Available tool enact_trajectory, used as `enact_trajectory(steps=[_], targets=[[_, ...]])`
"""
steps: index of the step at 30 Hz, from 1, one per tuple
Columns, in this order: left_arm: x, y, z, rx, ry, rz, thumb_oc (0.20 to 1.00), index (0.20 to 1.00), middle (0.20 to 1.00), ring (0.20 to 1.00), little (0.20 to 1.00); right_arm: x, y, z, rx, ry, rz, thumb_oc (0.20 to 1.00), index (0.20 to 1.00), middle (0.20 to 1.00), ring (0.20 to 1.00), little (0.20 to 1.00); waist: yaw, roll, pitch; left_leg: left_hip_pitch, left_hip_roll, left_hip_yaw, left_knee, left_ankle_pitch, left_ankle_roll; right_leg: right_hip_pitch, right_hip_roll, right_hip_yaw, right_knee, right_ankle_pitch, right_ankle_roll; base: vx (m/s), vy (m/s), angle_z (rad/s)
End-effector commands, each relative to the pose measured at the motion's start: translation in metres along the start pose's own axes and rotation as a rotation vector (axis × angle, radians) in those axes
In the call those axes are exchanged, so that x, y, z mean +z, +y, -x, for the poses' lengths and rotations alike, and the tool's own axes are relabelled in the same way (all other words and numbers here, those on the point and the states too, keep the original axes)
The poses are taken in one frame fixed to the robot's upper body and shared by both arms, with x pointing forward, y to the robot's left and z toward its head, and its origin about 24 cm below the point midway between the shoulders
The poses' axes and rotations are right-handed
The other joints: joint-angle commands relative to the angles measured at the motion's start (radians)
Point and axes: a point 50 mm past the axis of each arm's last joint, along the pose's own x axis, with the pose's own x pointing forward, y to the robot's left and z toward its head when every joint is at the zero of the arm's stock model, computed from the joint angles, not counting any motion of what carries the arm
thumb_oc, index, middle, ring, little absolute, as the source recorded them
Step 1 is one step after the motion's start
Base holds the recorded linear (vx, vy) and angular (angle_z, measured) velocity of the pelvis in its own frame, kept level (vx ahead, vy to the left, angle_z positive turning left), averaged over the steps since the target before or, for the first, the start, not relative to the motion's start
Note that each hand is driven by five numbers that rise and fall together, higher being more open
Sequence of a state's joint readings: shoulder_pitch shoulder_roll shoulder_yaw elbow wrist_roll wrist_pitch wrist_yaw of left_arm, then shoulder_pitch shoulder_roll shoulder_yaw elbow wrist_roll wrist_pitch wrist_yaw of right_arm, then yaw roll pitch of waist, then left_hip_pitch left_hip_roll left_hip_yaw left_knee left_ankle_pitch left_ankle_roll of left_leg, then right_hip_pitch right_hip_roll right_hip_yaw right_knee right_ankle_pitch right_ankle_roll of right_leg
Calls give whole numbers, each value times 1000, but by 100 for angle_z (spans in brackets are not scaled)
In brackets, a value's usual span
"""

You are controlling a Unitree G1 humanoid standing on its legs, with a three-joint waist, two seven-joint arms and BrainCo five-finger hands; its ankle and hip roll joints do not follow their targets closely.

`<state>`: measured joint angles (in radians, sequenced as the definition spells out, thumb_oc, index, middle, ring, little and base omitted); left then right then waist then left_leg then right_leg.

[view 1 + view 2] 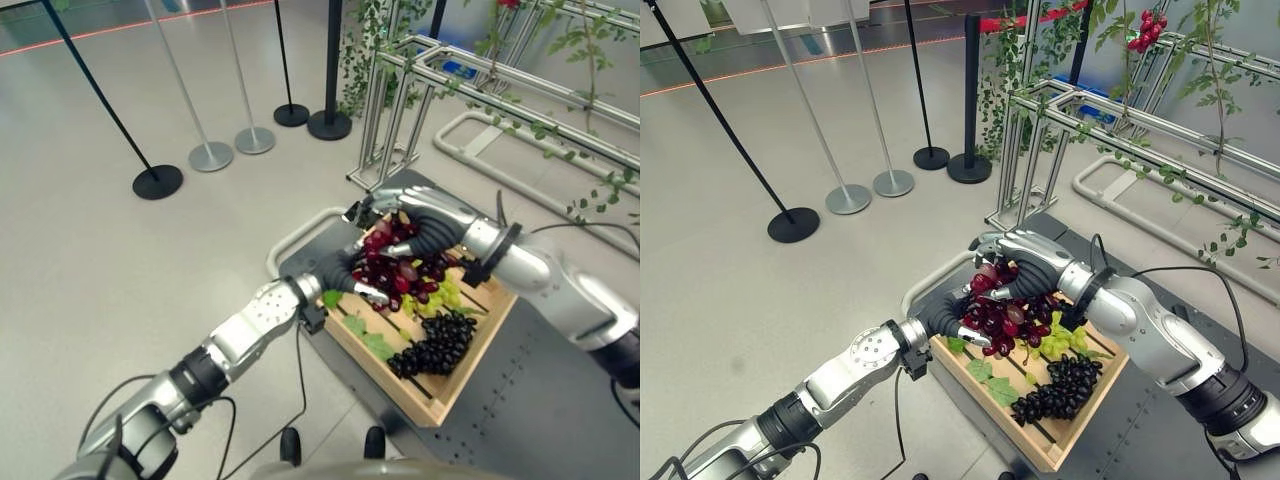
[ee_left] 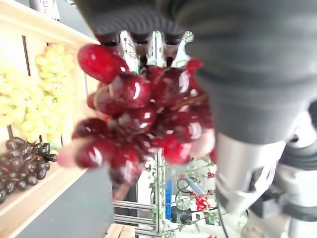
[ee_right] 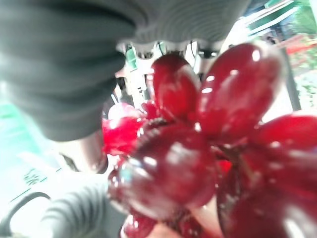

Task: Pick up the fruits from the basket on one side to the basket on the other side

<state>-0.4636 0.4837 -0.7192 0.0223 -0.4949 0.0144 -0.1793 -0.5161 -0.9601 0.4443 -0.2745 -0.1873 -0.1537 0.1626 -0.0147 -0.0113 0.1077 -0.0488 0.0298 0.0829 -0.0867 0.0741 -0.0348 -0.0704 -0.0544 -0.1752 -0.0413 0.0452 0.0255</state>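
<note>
Red grapes [image 3: 198, 148] crowd the right wrist view, held by the right hand above the wooden crate [image 1: 425, 395].

Only the right hand [image 1: 1015, 262] is curled round the bunch. Head views add black grapes [image 1: 435, 345] and green grapes [image 1: 1060, 342] lying in the crate; the left wrist view shows the bunch hanging clear of the crate's edge.

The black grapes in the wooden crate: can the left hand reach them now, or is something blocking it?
Probably not at once. The left hand is open beside the red grapes, and the right hand is closed on them. The black grapes lie uncovered at the crate's near end.
</note>
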Motion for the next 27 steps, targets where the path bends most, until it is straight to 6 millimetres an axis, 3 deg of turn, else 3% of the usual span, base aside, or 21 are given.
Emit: enact_trajectory(steps=[1, 17, 18, 27], targets=[[12, -7, -17, -56, -46, 9, 1000, 1000, 1000, 1000, 1000, 46, -33, -11, -166, -247, 113, 200, 200, 200, 200, 200, -9, -67, -56, 12, -34, -2, 12, -40, 20, -37, -110, 5, 56, 68, 132, 0, 0, 0], [18, -21, -32, -82, -80, 115, 1000, 1000, 1000, 1000, 1000, 57, -32, -15, -143, -311, 153, 200, 200, 200, 200, 200, -17, -65, -52, 10, -34, 1, 12, -39, 21, -44, -111, 9, 58, 72, 133, 0, 0, 0], [19, -24, -33, -80, -92, 160, 200, 200, 200, 200, 200, 57, -31, -16, -144, -314, 155, 200, 200, 200, 200, 200, -18, -66, -52, 9, -33, 2, 13, -39, 21, -45, -111, 9, 58, 72, 133, 0, 0, 0], [20, -35, -36, -107, -111, 259, 200, 200, 200, 200, 200, 60, -29, -17, -141, -340, 149, 200, 200, 200, 200, 200, -24, -66, -55, 10, -34, 5, 12, -40, 21, -46, -110, 10, 57, 73, 133, 0, 0, 0]])
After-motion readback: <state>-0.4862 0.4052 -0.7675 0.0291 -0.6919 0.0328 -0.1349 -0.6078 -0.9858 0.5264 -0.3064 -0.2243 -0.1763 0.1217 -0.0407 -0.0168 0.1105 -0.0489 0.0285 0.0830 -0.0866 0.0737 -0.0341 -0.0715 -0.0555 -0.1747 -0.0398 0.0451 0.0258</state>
